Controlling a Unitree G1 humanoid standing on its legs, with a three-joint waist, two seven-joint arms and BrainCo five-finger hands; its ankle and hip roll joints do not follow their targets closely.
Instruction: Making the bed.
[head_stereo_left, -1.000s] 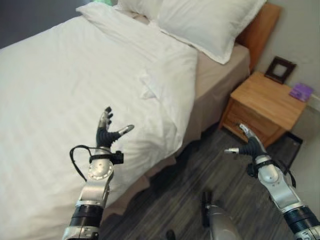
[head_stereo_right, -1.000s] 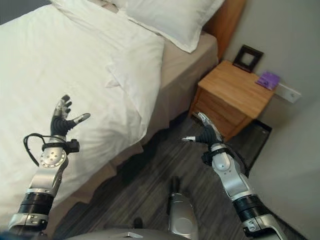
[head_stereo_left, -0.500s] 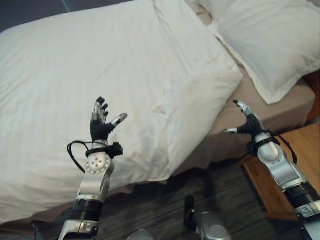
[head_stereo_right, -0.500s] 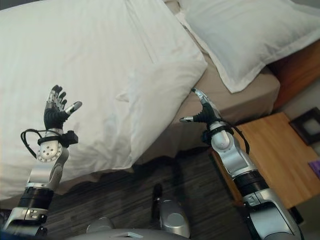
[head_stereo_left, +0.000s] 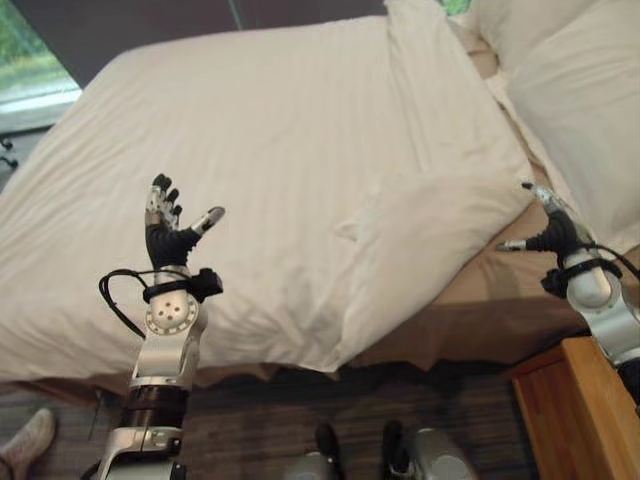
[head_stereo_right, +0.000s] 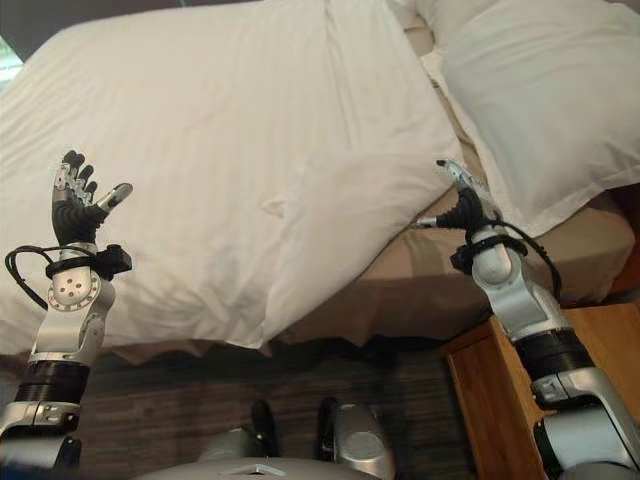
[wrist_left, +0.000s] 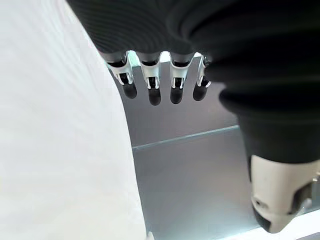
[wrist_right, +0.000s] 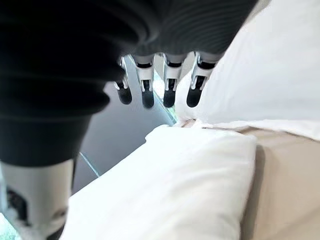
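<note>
A white striped duvet (head_stereo_left: 270, 150) covers most of the bed, its near corner folded back into a bunched flap (head_stereo_left: 420, 240) that leaves the tan sheet (head_stereo_left: 480, 310) bare. A white pillow (head_stereo_right: 540, 100) lies at the head, on the right. My left hand (head_stereo_left: 168, 235) is raised above the duvet's near edge, open, fingers (wrist_left: 150, 85) straight, holding nothing. My right hand (head_stereo_right: 462, 205) hovers open over the tan sheet just beside the flap, fingers (wrist_right: 165, 85) spread and empty.
A wooden nightstand (head_stereo_right: 560, 370) stands at the lower right, close under my right arm. Dark plank floor (head_stereo_left: 300, 420) runs along the bed's near side. A person's white shoe (head_stereo_left: 25, 440) shows at the lower left.
The camera has swung left, so the bed now fills the view. My right hand now hangs over the tan sheet by the folded flap. Both hands stay open.
</note>
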